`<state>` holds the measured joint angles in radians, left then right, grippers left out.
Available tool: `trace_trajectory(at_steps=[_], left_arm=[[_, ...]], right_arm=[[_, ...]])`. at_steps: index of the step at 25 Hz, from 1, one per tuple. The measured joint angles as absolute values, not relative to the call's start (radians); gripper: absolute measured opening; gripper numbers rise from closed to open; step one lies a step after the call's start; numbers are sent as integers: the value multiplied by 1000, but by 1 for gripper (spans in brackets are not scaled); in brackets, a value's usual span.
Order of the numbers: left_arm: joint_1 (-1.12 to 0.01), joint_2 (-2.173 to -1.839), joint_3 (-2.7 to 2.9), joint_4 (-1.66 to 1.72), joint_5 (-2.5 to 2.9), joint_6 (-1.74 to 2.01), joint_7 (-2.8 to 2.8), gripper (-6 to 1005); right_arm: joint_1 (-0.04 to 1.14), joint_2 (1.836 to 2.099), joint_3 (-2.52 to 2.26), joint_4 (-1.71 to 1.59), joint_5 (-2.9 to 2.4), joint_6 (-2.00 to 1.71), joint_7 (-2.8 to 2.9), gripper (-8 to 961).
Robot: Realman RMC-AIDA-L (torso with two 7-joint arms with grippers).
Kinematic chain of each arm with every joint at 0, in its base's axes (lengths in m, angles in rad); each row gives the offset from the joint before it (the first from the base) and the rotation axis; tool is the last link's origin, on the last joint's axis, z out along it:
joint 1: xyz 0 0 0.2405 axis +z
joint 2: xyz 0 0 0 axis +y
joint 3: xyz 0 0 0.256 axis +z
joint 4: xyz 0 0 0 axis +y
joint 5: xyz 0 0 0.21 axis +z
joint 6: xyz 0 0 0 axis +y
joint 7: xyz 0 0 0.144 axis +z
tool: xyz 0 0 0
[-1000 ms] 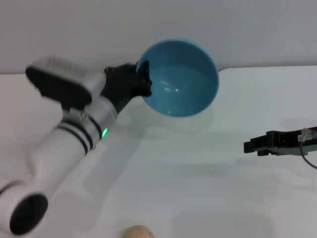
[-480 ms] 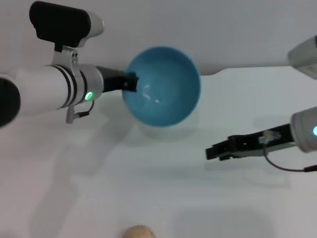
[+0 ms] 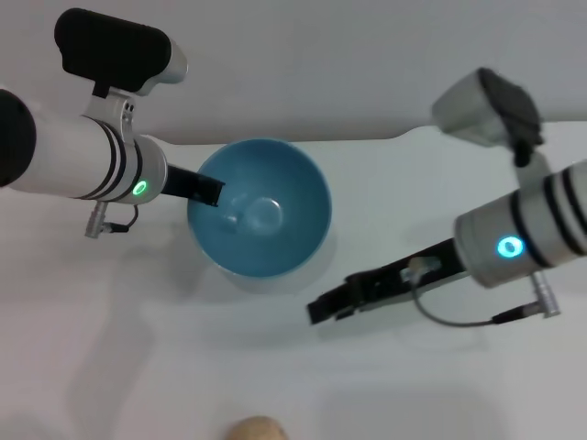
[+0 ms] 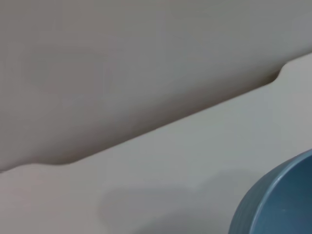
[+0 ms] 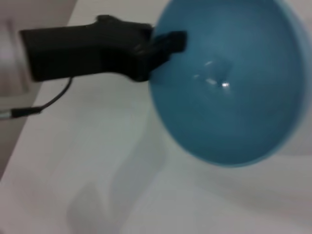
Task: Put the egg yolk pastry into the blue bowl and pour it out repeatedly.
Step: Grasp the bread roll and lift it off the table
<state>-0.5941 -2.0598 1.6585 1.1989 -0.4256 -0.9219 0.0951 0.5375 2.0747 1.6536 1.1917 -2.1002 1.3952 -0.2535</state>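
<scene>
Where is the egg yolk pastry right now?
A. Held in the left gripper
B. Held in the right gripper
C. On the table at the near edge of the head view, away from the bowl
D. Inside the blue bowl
C: the egg yolk pastry lies on the table, while the blue bowl, held at its rim by the left gripper, looks empty.

white table (image 3: 413,385); plain grey wall (image 3: 321,55) behind

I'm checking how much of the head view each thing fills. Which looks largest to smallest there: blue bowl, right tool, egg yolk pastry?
1. Blue bowl, held at its rim by the left tool.
2. Right tool, though it may be nearer the camera.
3. Egg yolk pastry, partly cut off at the picture's bottom edge.
</scene>
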Motion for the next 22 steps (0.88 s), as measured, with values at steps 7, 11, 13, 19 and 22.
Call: trace_trajectory(at_steps=[7,11,13,19,22], left_arm=[[-628,-2061,1664,1198,-373,-1001,59,-2],[-653,-2063,1666,1191,-363,-1058,58,-2],[-666,-2063,1666,1190,-359,-1098,58,-2],[-713,-2063,1667,1188,-356,-1231,56,-1],[-721,-2065,1672,1187,-356,-1242,55,-1]], right_arm=[[604,2075,1471,1150,-2040,1344,-202,359],[627,2075,1394,1149,-2041,1314,-155,359],[634,2075,1368,1146,-2044,1300,-136,360],[659,2076,1284,1117,-2049,1255,-103,360],[680,2076,1242,1095,-2047,1237,-87,359]])
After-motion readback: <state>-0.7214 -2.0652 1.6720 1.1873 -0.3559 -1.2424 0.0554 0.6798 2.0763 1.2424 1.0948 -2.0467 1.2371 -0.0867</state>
